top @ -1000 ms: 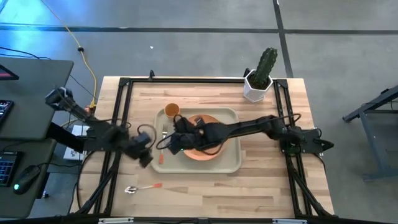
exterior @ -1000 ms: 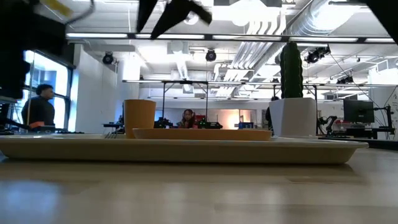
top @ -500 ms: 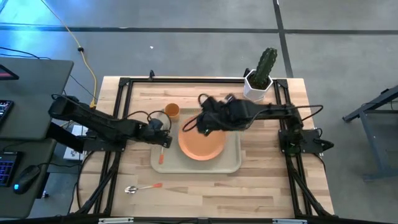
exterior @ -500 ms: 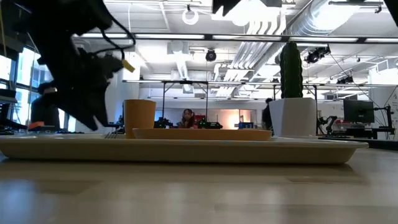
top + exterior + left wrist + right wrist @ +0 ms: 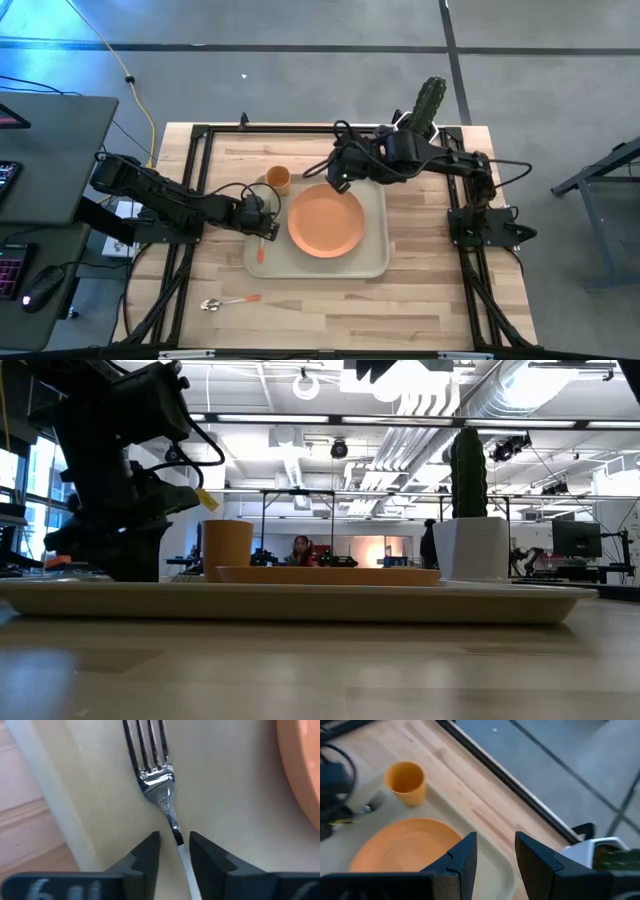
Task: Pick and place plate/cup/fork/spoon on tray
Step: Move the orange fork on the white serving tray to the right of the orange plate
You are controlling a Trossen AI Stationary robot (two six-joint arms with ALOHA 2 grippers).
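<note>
The cream tray point(image 5: 372, 262) holds the orange plate point(image 5: 325, 222) lying flat, and the fork point(image 5: 155, 775) lying flat along its left side, with the orange handle end point(image 5: 259, 253) toward the near edge. The orange cup point(image 5: 277, 179) stands upright at the tray's far left corner. The spoon point(image 5: 228, 302) lies on the table near the front edge. My left gripper point(image 5: 262, 224) is low over the fork and narrowly open, one finger on each side of the fork's neck point(image 5: 174, 831). My right gripper point(image 5: 333, 180) is open and empty above the tray's far edge. My left gripper point(image 5: 174, 840) comes at the fork from above, its fingers across the fork's neck point(image 5: 175, 827) just behind the tines. A gap shows beside the neck; whether a finger touches it I cannot tell. The fork lies flat on the tray floor.
A white pot with a cactus point(image 5: 418, 128) stands at the table's far right corner, close behind my right arm. A black frame point(image 5: 300, 128) runs along the table's far edge. Bare wood lies right of the tray and along the near edge beside the spoon.
My left gripper has gone from off the tray's near left corner toward the far edge and down onto the fork. My right gripper has drawn back from over the plate, up and toward the far right, and the plate lies uncovered on the tray.
</note>
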